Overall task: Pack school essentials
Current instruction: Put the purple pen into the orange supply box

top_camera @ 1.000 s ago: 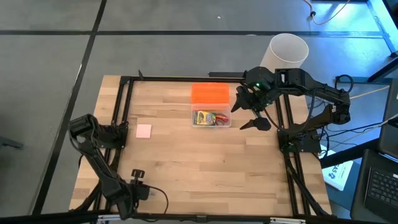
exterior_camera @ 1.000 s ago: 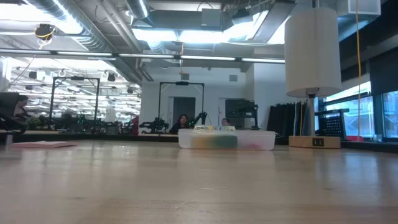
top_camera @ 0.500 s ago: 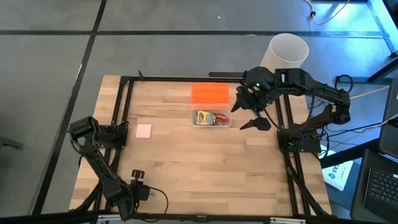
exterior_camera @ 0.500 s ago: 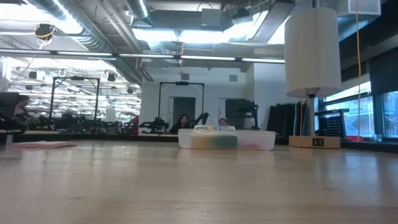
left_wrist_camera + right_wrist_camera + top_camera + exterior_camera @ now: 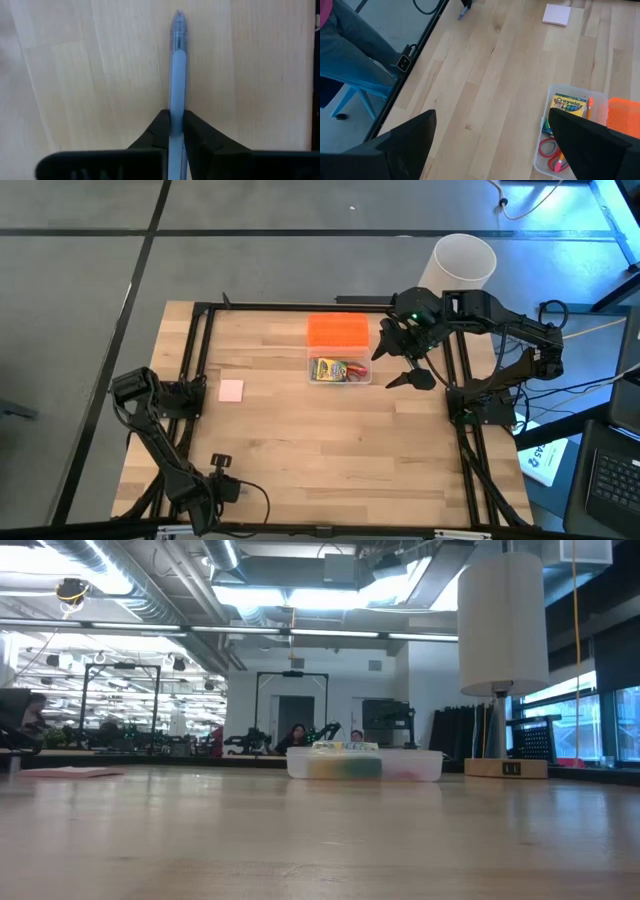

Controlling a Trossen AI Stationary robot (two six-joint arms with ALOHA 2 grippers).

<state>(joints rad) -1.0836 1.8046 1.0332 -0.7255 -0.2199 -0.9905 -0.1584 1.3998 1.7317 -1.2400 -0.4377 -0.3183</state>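
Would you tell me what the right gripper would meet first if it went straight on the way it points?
Likely bare table: the open right gripper points across empty wood, the clear box beside its line; depth is unclear.

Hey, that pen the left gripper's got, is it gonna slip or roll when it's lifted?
The pen looks smooth and round, so it would probably roll if dropped. The left gripper pinches one end only, so it may pivot.
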